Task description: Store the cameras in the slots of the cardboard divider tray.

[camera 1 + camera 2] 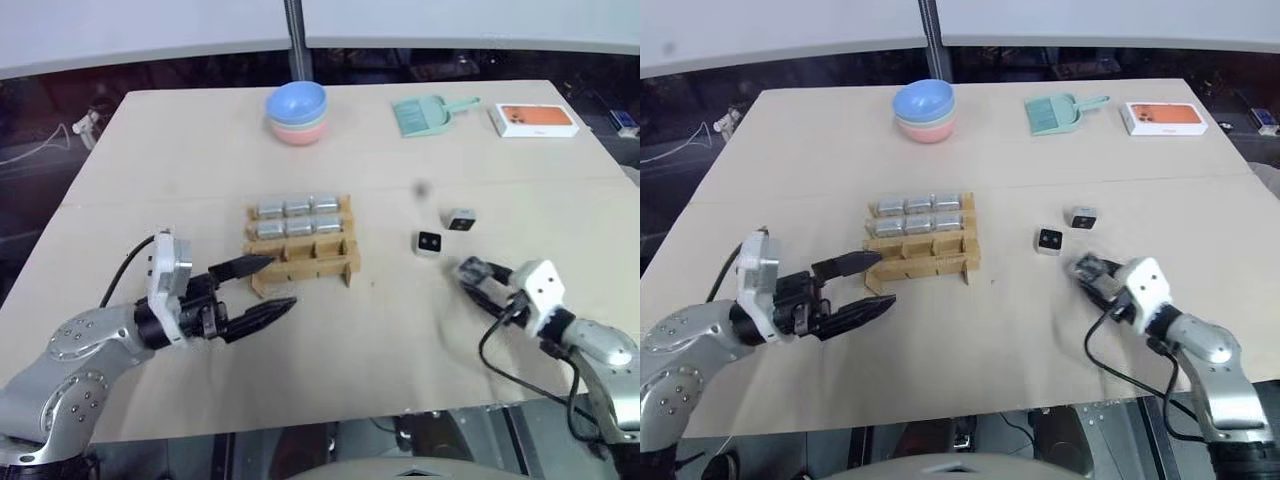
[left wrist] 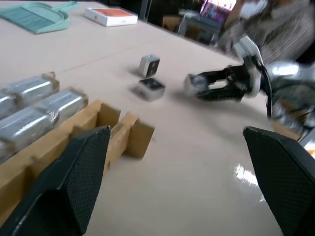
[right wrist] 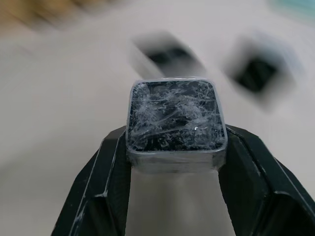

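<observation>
The right gripper point(image 3: 174, 147), at the lower right of the head view, is clamped on one camera point(image 3: 175, 120), pinched between its two black fingers just above the table point(image 1: 150, 150). Two more cameras point(image 1: 429, 243) point(image 1: 461, 220) sit loose on the table right of centre, just beyond that gripper. The cardboard tray point(image 1: 305, 262) stands at the centre; its two far rows are filled with six silver cameras point(image 1: 298, 208), and its near row is bare. The left gripper point(image 1: 265, 285), at lower left, hangs with its fingers spread wide, holding nothing, just beside the tray's near left corner.
</observation>
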Robot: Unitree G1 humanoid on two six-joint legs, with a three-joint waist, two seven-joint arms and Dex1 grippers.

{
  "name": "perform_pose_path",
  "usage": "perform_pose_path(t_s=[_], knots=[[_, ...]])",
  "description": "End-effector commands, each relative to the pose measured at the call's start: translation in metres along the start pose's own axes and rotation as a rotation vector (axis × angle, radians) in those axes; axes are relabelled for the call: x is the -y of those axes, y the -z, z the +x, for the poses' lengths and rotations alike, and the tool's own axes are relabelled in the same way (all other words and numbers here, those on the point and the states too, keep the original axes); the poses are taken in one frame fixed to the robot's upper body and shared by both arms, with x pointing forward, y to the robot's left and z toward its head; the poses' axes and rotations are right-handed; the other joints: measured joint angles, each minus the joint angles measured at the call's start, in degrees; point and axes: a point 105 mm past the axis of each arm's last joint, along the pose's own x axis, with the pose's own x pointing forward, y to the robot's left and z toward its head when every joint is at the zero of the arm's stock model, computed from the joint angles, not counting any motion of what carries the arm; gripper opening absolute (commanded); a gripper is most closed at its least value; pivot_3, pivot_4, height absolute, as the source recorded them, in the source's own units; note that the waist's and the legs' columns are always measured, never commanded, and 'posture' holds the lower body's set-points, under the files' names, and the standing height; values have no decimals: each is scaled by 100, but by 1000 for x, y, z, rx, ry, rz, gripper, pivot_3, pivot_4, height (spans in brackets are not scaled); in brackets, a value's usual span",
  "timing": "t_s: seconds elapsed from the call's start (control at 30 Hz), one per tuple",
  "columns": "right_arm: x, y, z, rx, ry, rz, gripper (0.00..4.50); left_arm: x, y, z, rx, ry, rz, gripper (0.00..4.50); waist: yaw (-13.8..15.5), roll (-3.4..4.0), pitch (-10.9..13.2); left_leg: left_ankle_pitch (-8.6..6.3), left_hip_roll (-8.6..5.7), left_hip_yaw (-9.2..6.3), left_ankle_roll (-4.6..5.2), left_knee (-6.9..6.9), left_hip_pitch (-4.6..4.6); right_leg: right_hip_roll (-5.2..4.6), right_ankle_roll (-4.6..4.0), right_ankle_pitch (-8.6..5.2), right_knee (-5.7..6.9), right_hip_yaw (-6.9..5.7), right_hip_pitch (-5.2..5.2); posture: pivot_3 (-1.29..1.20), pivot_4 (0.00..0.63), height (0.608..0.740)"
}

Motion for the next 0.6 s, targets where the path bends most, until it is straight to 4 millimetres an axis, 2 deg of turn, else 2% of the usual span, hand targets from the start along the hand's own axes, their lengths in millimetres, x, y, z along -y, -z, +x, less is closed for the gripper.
perform_pose_path(t_s=[0.03,0.2,0.33,0.47,0.6], knots=[[-26,-48,26,174,-157,-246,1955,12,-3,14,26,80,-100,4500,15,0,0,0,0,-2,0,2,-1,2,0,0,1,0,0,0,150,740],[-53,-81,58,336,-311,-570,1955,21,11,26,-68,178,-161,4500,34,-6,2,1,-5,-5,-2,5,-5,4,-23,13,0,1,0,0,150,740],[-67,-100,71,481,-367,-794,1955,14,3,34,-42,177,-175,4500,33,-15,8,2,-14,-5,-4,8,-8,4,-25,15,-2,1,0,0,150,740],[-72,-100,74,550,-375,-895,1955,16,1,34,-36,187,-179,4500,30,-16,8,13,-14,-6,-25,7,-8,5,-28,16,-2,2,-1,0,150,740],[-75,-98,74,577,-375,-903,1955,15,1,32,-34,182,-186,4500,29,-18,9,17,-7,-3,-32,7,-11,3,-29,16,-5,6,-1,0,150,740]])
